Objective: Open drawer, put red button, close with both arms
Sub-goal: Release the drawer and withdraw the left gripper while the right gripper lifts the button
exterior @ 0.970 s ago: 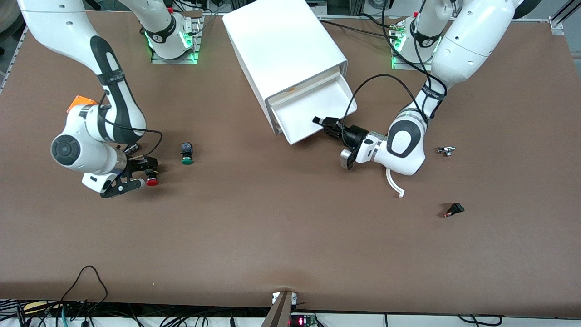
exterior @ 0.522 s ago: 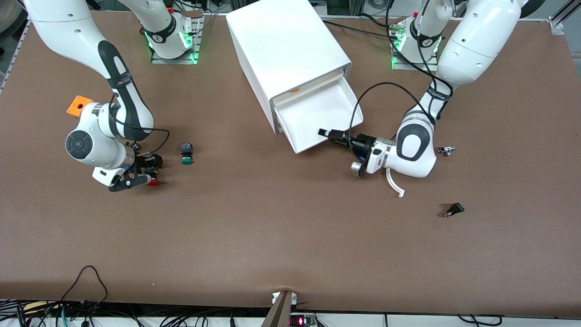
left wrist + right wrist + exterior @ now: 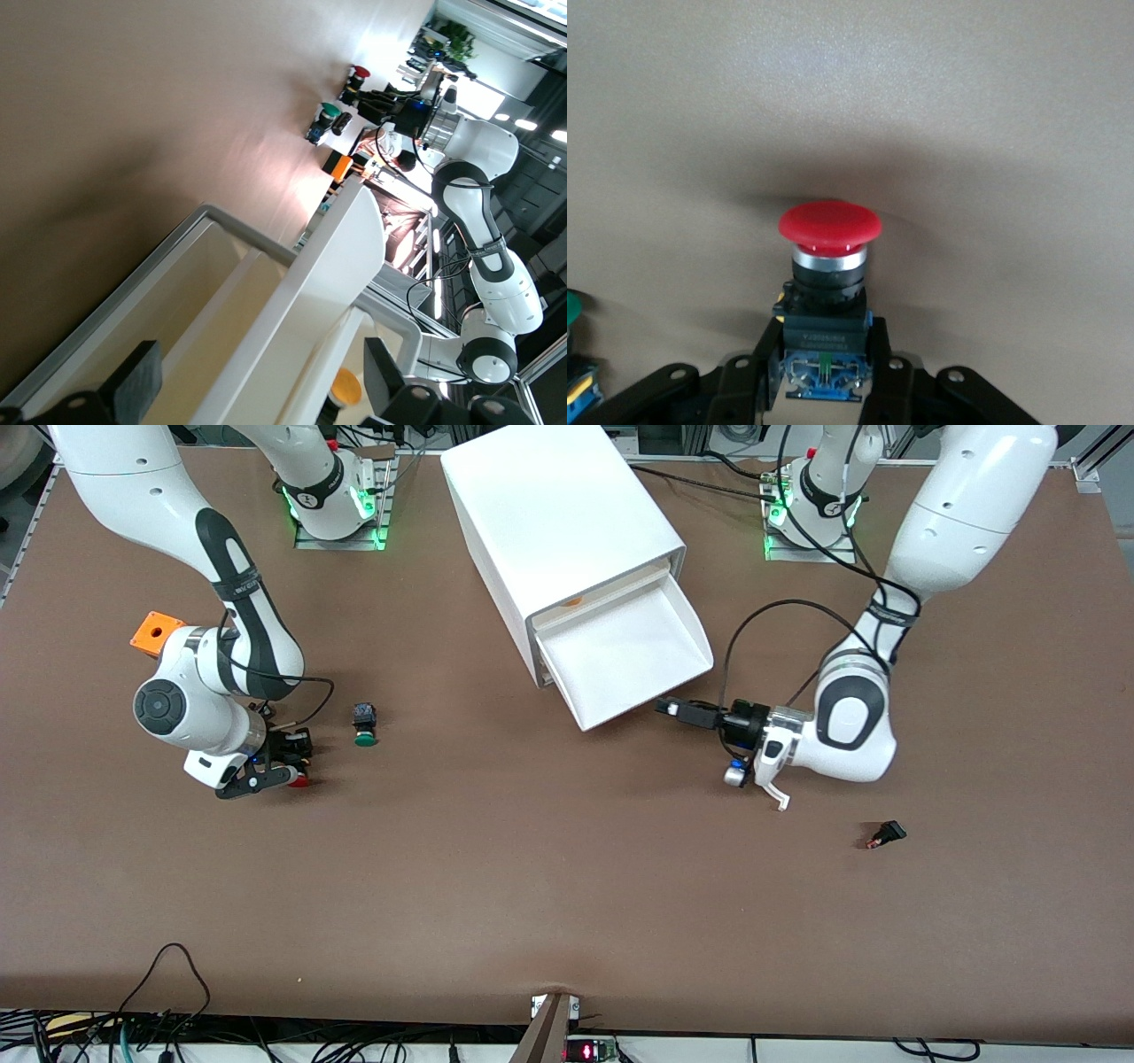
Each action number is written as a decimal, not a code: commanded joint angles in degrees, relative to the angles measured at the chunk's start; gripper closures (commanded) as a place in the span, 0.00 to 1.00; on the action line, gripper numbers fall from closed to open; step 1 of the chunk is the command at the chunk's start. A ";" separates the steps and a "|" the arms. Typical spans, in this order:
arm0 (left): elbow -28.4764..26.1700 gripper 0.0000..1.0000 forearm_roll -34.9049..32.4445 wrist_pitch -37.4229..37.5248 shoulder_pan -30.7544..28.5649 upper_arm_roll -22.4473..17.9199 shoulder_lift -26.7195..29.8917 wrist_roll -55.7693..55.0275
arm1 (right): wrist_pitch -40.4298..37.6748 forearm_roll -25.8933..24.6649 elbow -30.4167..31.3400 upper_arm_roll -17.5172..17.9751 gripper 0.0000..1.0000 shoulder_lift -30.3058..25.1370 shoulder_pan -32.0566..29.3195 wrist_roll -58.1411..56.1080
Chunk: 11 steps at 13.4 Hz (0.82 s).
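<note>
Plain brown table (image 3: 532, 886), white cabinet (image 3: 558, 522) with a white drawer (image 3: 620, 660) at upper centre — at the frame's left, a red button (image 3: 830, 221) on a black-and-blue body, a green-capped button (image 3: 364, 737), an orange block (image 3: 156, 631).

front view high over whole tabletop (image 3: 532, 886), left wrist close on drawer (image 3: 221, 292), right wrist close on red button (image 3: 829, 223)

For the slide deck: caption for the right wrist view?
Right gripper shut on the red button on the table.
</note>
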<state>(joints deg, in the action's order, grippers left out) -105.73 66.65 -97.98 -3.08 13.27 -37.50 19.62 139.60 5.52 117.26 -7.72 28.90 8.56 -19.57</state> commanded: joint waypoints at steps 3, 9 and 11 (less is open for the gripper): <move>8.86 0.00 -22.13 3.23 -4.03 -0.61 4.79 -18.37 | -3.51 0.63 -1.49 1.04 1.00 -3.66 0.31 -0.03; 11.15 0.00 -51.30 4.64 -8.42 -0.70 15.17 -14.89 | -30.76 0.55 -21.52 11.65 0.99 -4.90 1.81 22.33; 14.22 0.00 -58.53 4.90 -9.66 -0.79 15.79 -7.17 | -34.55 0.63 -26.97 14.65 0.99 -4.29 5.22 33.23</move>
<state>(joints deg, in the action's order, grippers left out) -93.98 14.10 -94.35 -11.82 12.34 -22.82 6.73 109.08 5.75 95.90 5.00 22.98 11.05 5.30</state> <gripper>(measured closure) 0.000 0.595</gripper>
